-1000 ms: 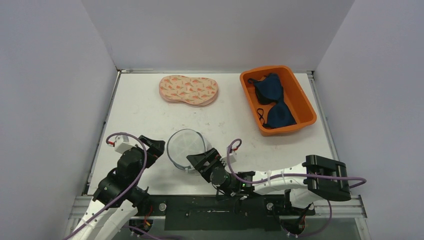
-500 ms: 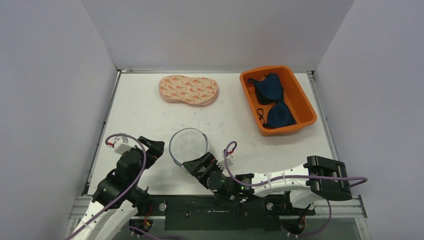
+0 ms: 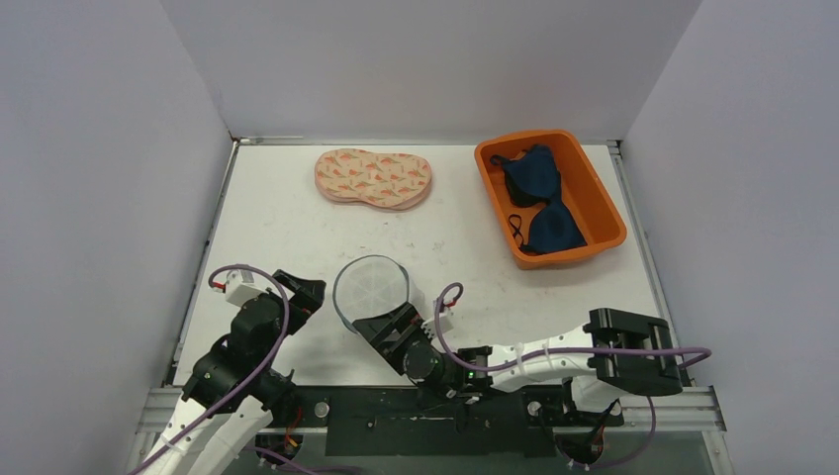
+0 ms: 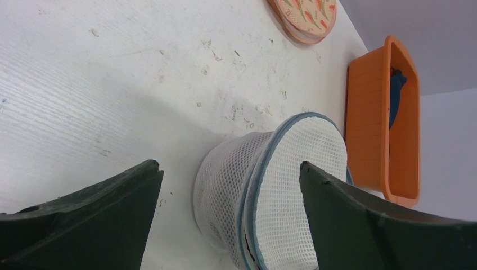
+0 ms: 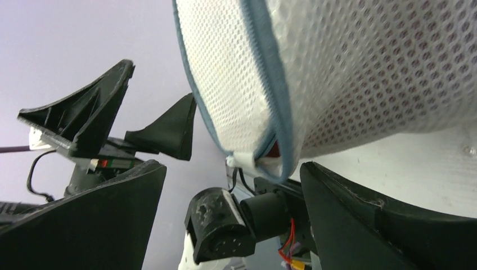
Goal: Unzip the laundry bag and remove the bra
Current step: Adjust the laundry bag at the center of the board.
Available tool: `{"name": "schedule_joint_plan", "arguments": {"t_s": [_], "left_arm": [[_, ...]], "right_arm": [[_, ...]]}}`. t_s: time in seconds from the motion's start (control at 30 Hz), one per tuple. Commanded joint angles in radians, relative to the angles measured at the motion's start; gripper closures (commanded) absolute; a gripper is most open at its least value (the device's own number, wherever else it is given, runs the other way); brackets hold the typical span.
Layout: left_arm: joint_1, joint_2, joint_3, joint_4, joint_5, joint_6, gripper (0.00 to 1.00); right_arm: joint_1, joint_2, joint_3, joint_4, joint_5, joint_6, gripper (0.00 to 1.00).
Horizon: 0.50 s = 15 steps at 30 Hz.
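shows right gripper (image 3: 381, 321) pulled back toward the near edge, jaws spread wider than before, beside laundry bag (image 3: 371, 287); left gripper (image 3: 305, 294) unmoved, jaws spread.

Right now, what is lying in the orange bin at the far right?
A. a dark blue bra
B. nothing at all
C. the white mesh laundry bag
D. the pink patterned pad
A: the top view shows a dark blue bra inside the orange bin, while the mesh laundry bag stands near the arms and the pink patterned pad lies apart at the back.
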<state>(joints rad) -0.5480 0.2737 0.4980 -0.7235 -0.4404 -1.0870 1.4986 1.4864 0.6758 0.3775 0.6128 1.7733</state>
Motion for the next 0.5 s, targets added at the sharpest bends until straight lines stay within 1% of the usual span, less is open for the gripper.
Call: {"name": "schedule_joint_plan", "arguments": {"t_s": [0.0,0.07,0.17,0.27,0.47], "left_arm": [[0.003,-0.004,0.004,0.016,0.008,-0.006,0.09],[0.003,-0.007,0.001,0.018,0.009,-0.008,0.09],[0.003,-0.007,-0.003,0.019,0.008,-0.007,0.09],[0.003,-0.008,-0.006,0.023,0.006,-0.004,0.09],[0.003,0.006,-0.021,0.053,0.021,-0.007,0.09]], "right_arm": [[-0.037,0.04,0.034,0.091,0.018,0.006,0.06],[-0.06,0.041,0.013,0.097,0.029,0.015,0.06],[-0.083,0.017,-0.034,0.127,0.043,0.013,0.1],[-0.085,-0.024,-0.049,0.092,0.073,-0.021,0.15],[-0.109,-0.069,-0.092,0.076,0.081,-0.054,0.3]]}}
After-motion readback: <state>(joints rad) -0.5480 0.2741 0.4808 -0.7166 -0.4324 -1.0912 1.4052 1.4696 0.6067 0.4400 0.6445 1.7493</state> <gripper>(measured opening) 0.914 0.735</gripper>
